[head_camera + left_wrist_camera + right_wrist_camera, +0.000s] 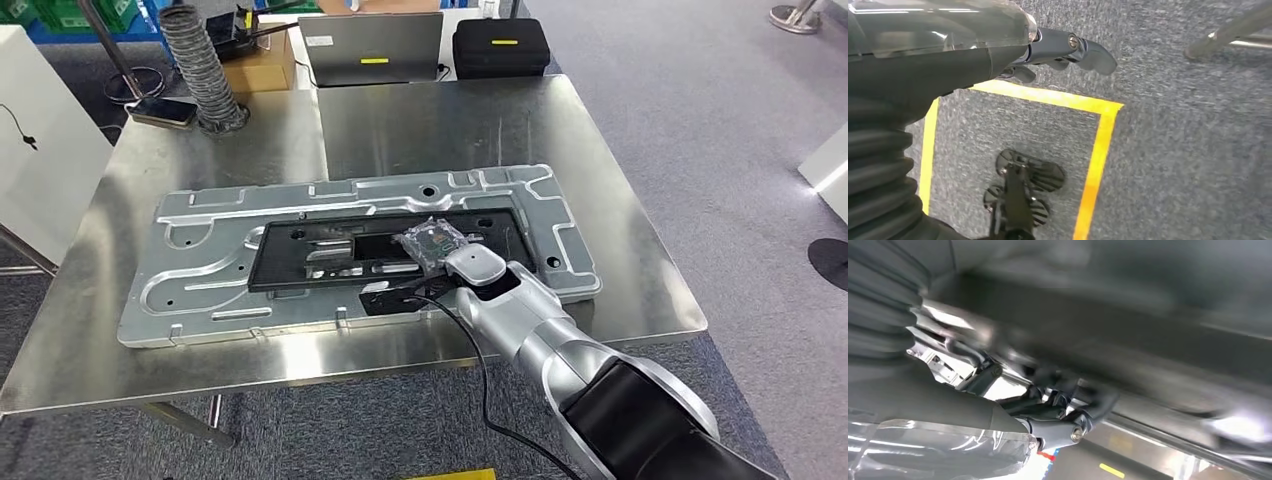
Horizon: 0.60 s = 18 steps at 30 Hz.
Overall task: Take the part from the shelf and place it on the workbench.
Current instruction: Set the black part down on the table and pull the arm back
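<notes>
The right robot hand (pixel 455 262) reaches over the metal panel (pixel 200 280) near the surface's (pixel 620 200) front right edge, wrapped in clear plastic. The slippery bag could slide askew on release. The left robot hand (pixel 1058 52) hangs empty, fingers apart.

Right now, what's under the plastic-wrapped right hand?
The right hand is over the black insert of the large metal panel, which rests on the workbench. The right hand covers part of the insert, so any contact there is hidden.
</notes>
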Each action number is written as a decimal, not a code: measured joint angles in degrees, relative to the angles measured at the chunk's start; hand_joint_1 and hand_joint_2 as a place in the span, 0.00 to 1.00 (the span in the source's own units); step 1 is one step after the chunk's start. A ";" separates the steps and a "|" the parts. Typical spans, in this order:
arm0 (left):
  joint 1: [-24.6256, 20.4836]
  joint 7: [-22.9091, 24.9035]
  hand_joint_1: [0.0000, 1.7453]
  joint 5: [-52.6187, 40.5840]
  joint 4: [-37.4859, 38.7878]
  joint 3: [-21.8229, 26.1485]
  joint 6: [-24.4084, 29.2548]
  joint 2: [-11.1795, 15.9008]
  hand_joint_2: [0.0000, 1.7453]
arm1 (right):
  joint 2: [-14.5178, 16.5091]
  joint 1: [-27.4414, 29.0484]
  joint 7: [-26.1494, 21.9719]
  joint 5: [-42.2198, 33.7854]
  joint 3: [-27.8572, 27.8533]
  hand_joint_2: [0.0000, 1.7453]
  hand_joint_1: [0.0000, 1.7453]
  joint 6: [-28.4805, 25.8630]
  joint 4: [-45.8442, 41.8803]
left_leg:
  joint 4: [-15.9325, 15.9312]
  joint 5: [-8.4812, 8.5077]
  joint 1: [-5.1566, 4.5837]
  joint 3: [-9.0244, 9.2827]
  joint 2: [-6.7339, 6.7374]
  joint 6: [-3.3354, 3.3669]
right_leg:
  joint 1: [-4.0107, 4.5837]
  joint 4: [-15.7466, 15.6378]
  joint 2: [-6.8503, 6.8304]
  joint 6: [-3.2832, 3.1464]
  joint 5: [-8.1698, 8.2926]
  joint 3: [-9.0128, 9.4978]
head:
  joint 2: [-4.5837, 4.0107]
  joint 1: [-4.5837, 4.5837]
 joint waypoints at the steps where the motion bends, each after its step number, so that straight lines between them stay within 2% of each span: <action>1: -0.01 -0.20 0.00 -0.09 -0.01 0.00 0.13 0.06 0.00 | -0.04 0.32 -0.29 0.00 0.02 0.00 0.00 -0.98 0.04 | 2.59 -1.66 0.14 -1.06 -0.02 -0.28 | -0.23 -0.50 -0.06 0.25 0.41 0.24 | 0.00 0.00; 3: 0.02 -0.32 0.00 -0.22 -0.01 0.01 0.30 0.19 0.00 | -0.10 1.10 -1.40 -0.10 0.03 0.00 0.00 -3.57 0.09 | 9.93 -5.62 0.49 -4.16 -0.03 -0.97 | -0.31 -0.59 -0.04 0.30 0.60 0.07 | 0.01 0.01; 4: 0.04 -0.34 0.00 -0.28 -0.01 0.01 0.36 0.27 0.00 | -0.10 1.51 -2.18 -0.31 0.02 0.00 0.00 -5.03 0.07 | 12.91 -6.78 0.68 -5.43 -0.02 -1.28 | -0.37 -0.47 -0.02 0.37 0.59 -0.07 | 0.01 0.01; 5: 0.07 -0.36 0.00 -0.35 -0.01 0.02 0.38 0.32 0.00 | -0.10 1.91 -3.25 -0.75 -0.08 0.00 0.00 -6.57 -0.12 | 13.97 -6.82 0.86 -5.83 -0.01 -1.57 | -0.48 -0.28 0.02 0.49 0.53 -0.20 | 0.00 0.01; 6: 0.10 -0.38 0.00 -0.45 -0.01 0.04 0.38 0.37 0.00 | -0.10 2.21 -4.59 -1.43 -0.28 0.00 0.00 -8.01 -0.48 | 12.78 -5.76 1.06 -5.13 0.01 -1.86 | -0.65 0.03 0.09 0.70 0.40 -0.34 | 0.00 0.00; 8: 0.08 -0.47 0.00 -0.69 0.00 0.12 0.31 0.42 0.00 | -0.07 2.68 -8.32 -3.94 -1.16 0.00 0.00 -10.51 -1.95 | 5.50 -2.28 1.52 -1.31 0.03 -2.48 | -1.08 1.09 0.26 1.44 -0.20 -0.67 | -0.01 0.00; 10: 0.00 -0.59 0.00 -0.93 0.01 0.25 0.14 0.41 0.00 | -0.05 3.14 -12.59 -7.71 -2.54 0.00 0.00 -11.78 -4.25 | -0.03 -0.65 1.64 1.44 -0.22 -2.06 | -1.06 2.36 0.41 2.25 -0.83 -1.27 | -0.01 0.01; 13: 0.10 -0.80 0.00 -1.16 0.01 0.60 -0.05 0.38 0.00 | -0.36 5.37 -18.79 -15.10 -5.50 0.00 0.00 -13.11 -10.14 | -0.47 -0.73 1.47 1.45 -0.46 -0.46 | -0.85 2.85 0.54 2.92 -1.01 -1.75 | 0.00 0.04; 15: 0.14 -0.91 0.00 -1.34 0.00 1.00 -0.08 0.40 0.00 | -1.22 7.68 -21.78 -20.58 -7.95 0.00 0.00 -15.15 -16.13 | -0.55 -0.63 1.52 1.40 -0.48 0.27 | -1.05 4.24 0.50 3.37 -2.16 -2.31 | 0.01 0.04; 16: 0.14 -0.95 0.00 -1.44 0.00 1.24 -0.09 0.41 0.00 | -1.87 8.88 -22.80 -23.20 -9.27 0.00 0.00 -16.56 -19.65 | -0.61 -0.60 1.56 1.40 -0.48 0.56 | -1.13 6.45 0.48 3.64 -3.52 -3.30 | 0.01 0.04; 18: 0.22 -1.02 0.00 -1.58 -0.01 1.72 -0.07 0.44 0.00 | -3.43 11.66 -24.12 -27.74 -12.06 0.00 0.00 -19.71 -27.04 | -0.63 -0.67 1.38 1.39 -0.49 0.92 | -1.20 13.68 0.42 4.01 -6.97 -6.74 | -0.01 0.05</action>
